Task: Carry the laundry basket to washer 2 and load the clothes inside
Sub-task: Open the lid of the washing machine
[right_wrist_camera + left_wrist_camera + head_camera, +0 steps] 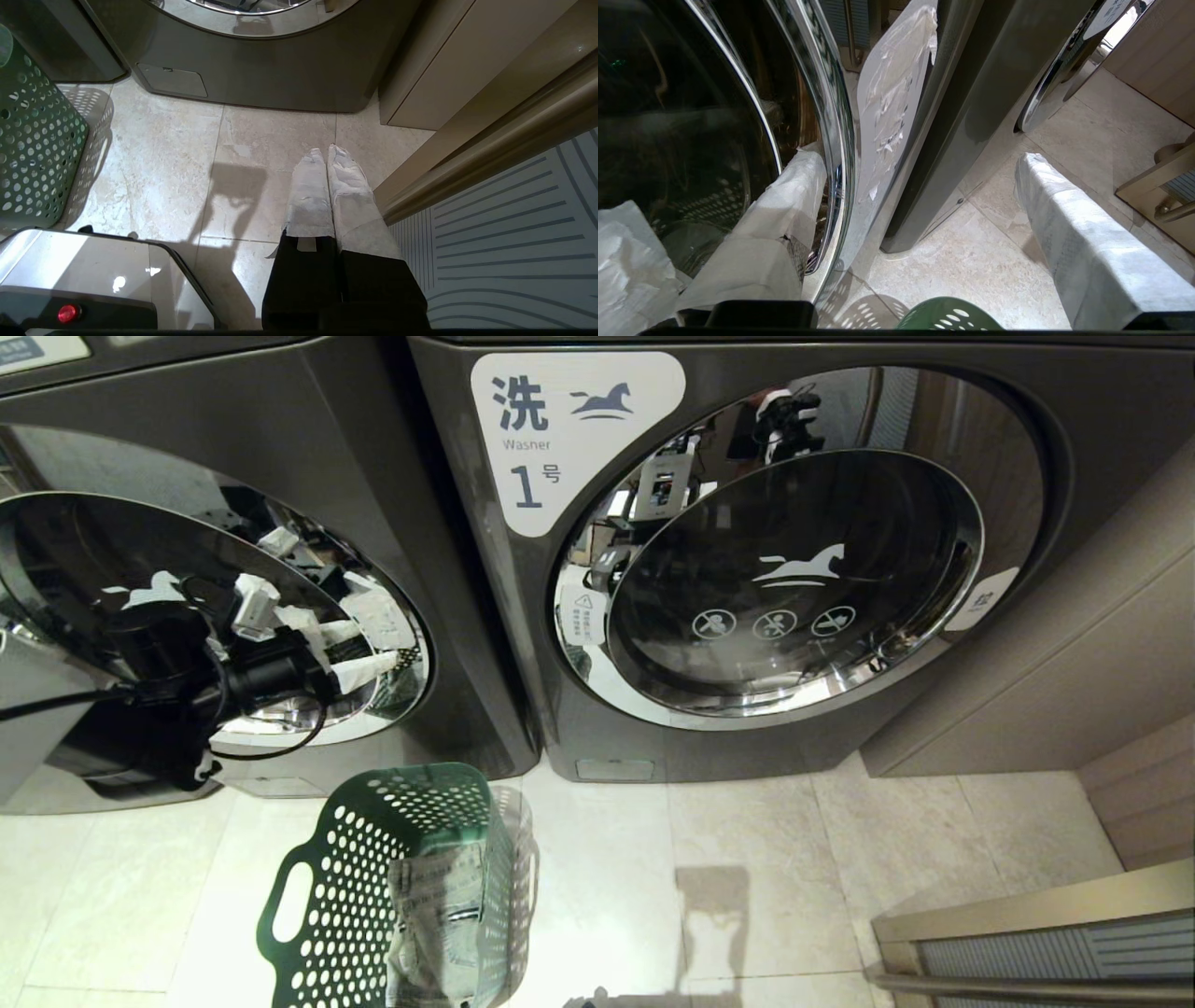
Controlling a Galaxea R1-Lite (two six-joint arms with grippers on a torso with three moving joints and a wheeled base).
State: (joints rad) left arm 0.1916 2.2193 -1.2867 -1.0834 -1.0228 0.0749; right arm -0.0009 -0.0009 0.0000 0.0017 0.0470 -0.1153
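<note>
Left pincer [359,644] spread wide at washer door [93,569], basket [373,887] below

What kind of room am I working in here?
Most likely a shared laundry room: two dark grey front-load washers side by side, one labelled "1", and a perforated green plastic laundry basket on the tiled floor.

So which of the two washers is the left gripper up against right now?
The left-hand washer, not the one labelled 1. The open left gripper sits at its chrome door rim, one finger against the rim.
</note>
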